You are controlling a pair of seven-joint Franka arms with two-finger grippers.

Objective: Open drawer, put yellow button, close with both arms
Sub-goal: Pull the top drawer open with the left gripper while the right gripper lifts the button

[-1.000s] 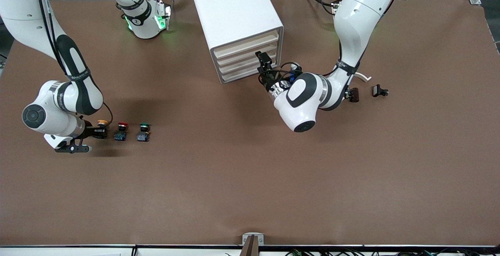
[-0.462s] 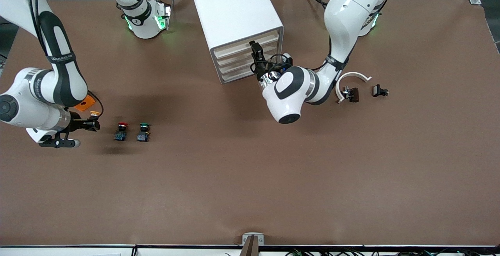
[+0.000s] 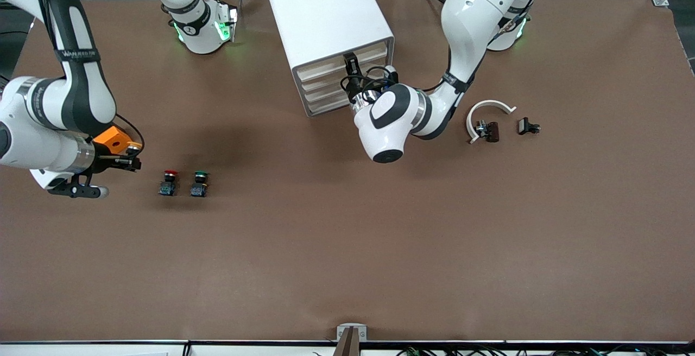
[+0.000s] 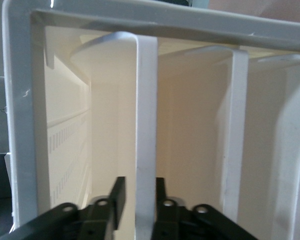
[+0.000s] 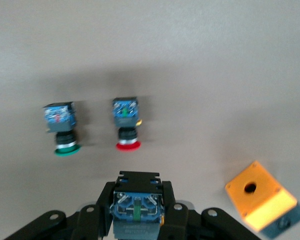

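Right claw (image 3: 132,161): mid-left of frame, above bench, clamped on small yellow-capped push-button (image 3: 131,153).
Left claw (image 3: 352,69): upper centre, fingers straddling cream front of white cabinet's top drawer (image 3: 332,64).

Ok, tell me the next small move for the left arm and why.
Probably close the left gripper on the drawer front it straddles, then pull outward. Its fingers sit either side of that edge with gaps, and the drawer looks shut in the cabinet. The right gripper already holds the yellow button.
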